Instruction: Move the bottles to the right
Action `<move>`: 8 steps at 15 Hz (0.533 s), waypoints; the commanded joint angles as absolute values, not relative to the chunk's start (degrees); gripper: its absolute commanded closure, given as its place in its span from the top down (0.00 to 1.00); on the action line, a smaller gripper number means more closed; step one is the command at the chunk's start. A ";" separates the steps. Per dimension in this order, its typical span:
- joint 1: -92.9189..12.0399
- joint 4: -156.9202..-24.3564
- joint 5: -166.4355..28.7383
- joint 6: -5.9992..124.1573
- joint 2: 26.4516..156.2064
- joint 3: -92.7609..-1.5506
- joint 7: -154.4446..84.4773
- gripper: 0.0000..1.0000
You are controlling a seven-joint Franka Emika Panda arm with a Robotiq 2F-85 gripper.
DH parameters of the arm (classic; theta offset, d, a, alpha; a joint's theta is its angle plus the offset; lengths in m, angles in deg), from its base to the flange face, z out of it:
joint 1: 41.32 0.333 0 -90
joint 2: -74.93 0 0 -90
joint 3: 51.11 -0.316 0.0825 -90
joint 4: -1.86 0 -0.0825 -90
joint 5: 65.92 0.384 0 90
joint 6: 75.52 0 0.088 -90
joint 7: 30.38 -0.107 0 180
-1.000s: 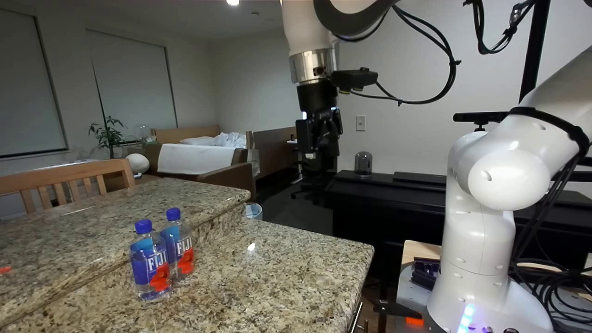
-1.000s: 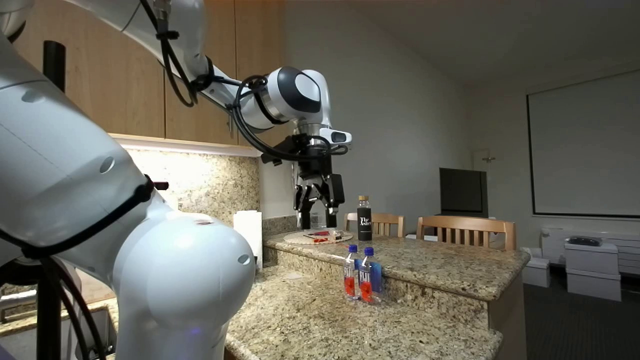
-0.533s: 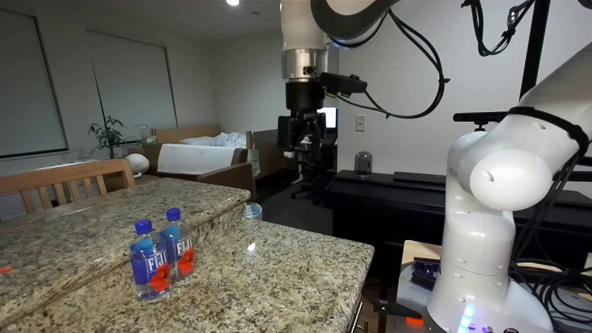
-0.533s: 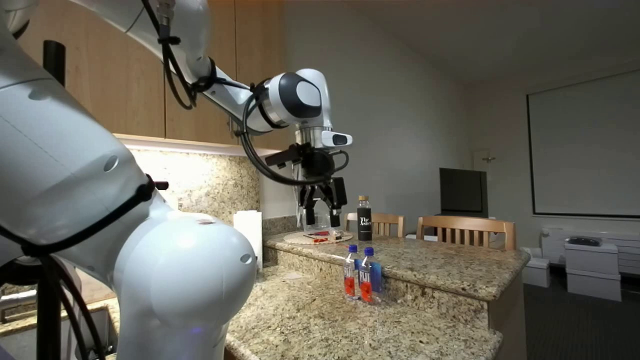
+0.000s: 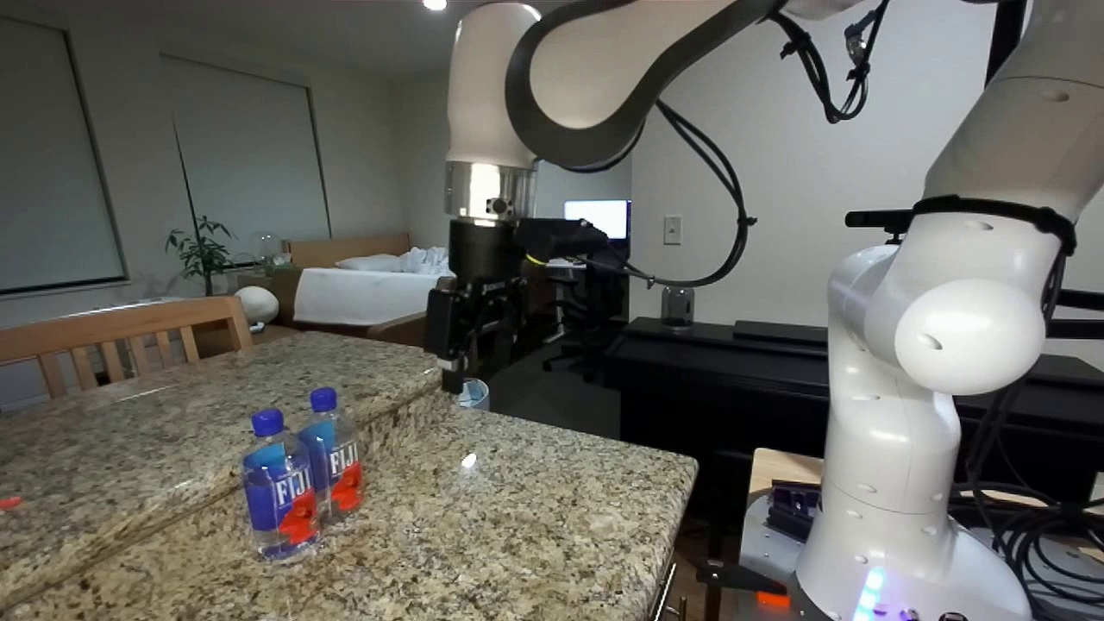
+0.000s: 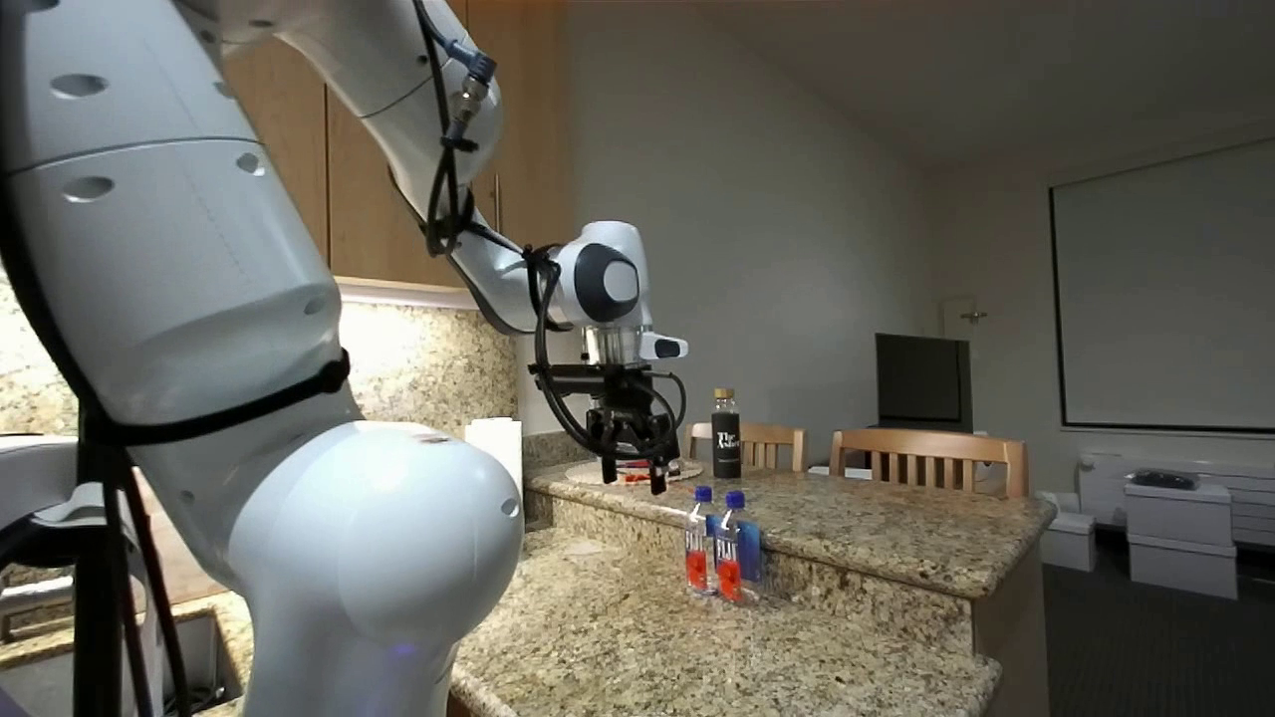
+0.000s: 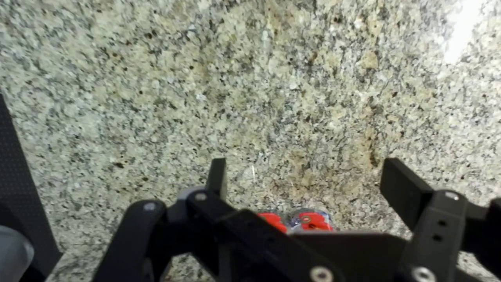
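Plastic bottles [image 5: 302, 477], a close pair, stand at left on the lower counter [image 5: 517, 509] in an exterior view; the gripper [image 7: 305, 174] gapes wide, holding nothing. Probably weighty, slick and squeezable, each wants gentle gripping mid-body.

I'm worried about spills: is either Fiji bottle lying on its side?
No, the Fiji bottles stand upright on the lower granite counter in both exterior views.

A home, its kitchen open to a sleeping area: in an exterior view, wooden wall cabinets [image 6: 538, 149] hang at eleven o'clock, a sink [image 6: 211, 642] lies at eight and a granite countertop [image 6: 687, 642] at six; in an exterior view, a bed [image 5: 341, 251] and potted plant [image 5: 201, 254] stand near nine.
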State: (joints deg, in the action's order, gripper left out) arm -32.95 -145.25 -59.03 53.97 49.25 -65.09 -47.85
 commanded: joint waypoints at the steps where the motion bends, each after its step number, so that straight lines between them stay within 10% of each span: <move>1: -31.45 -140.17 -60.01 56.06 55.58 -67.11 -48.53 1.00; 8: -31.11 -140.61 -59.98 56.23 55.56 -66.90 -48.80 1.00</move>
State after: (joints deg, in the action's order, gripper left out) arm -31.40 -140.01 -59.32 55.47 55.71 -67.01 -47.86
